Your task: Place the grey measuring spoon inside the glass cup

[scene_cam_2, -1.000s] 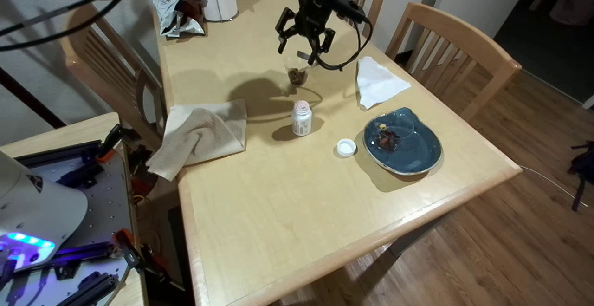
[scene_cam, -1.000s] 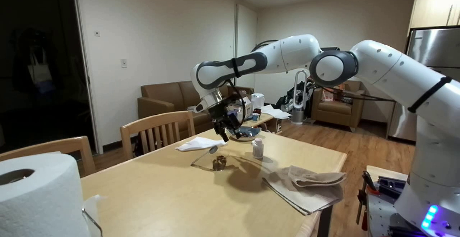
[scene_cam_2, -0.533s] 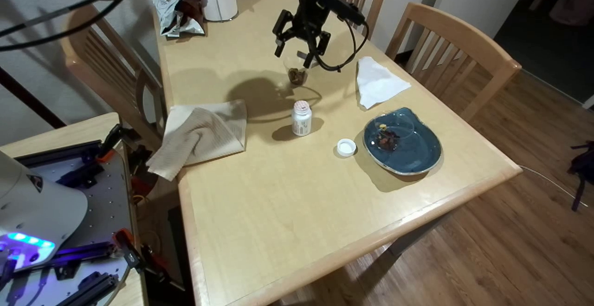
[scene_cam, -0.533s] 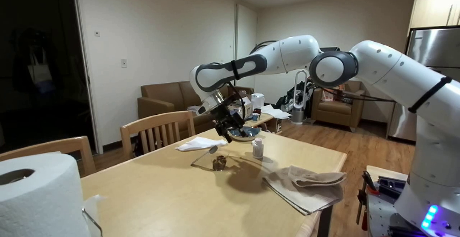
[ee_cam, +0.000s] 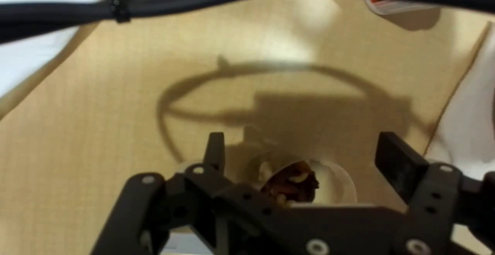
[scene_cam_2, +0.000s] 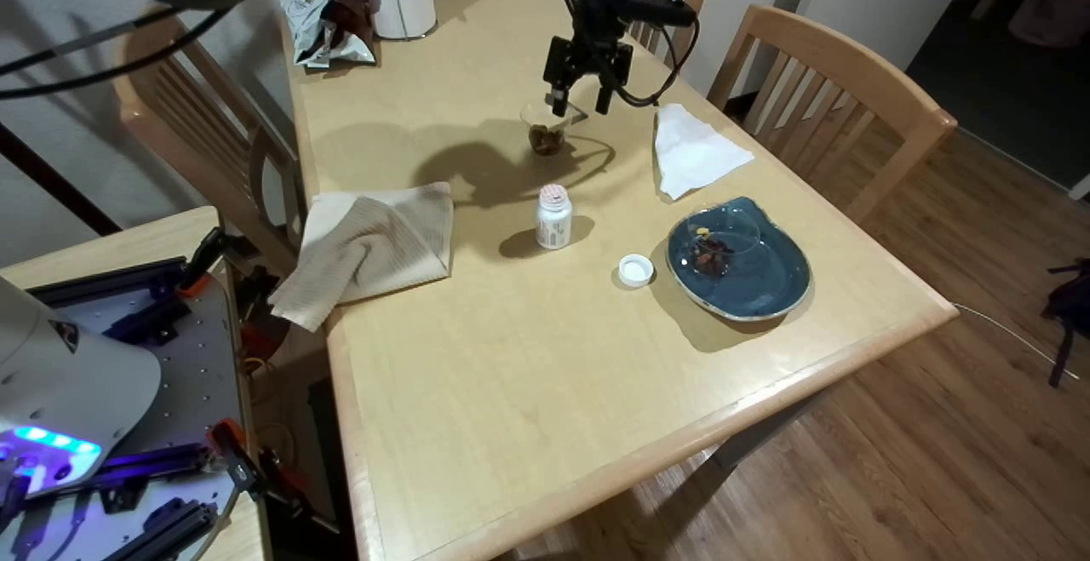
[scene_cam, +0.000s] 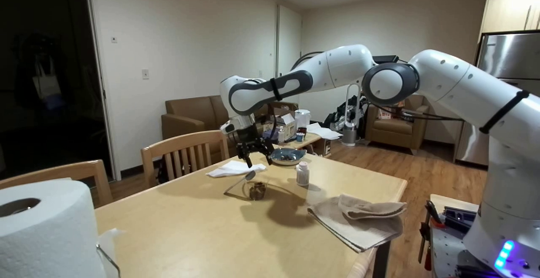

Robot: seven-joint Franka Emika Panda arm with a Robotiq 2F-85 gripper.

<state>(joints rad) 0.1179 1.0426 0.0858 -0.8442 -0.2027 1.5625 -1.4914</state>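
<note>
The glass cup [scene_cam: 257, 190] stands upright on the table with dark food in it, seen also in an exterior view [scene_cam_2: 546, 137] and, partly hidden by the gripper, in the wrist view [ee_cam: 346, 185]. The grey measuring spoon [scene_cam: 249, 176] tilts beside the cup, its grey head raised near the rim and its thin handle slanting down to the table. A finger partly hides it in an exterior view [scene_cam_2: 576, 115]; it is not clear in the wrist view. My gripper [scene_cam: 259, 162] is open and empty just above spoon and cup, also seen in an exterior view [scene_cam_2: 581, 105] and the wrist view [ee_cam: 303, 142].
A white bottle [scene_cam_2: 553, 217] stands near the cup, its white cap [scene_cam_2: 635, 271] further off. A blue dish [scene_cam_2: 775, 276] holds another clear cup. A beige cloth [scene_cam_2: 375, 254], white napkin [scene_cam_2: 694, 152], snack bag [scene_cam_2: 332, 20] and paper towel roll [scene_cam: 46, 236] are on the table.
My gripper has turned to point more straight down and shifted over the spoon, to the right in an exterior view. The spoon and cup have not moved.
</note>
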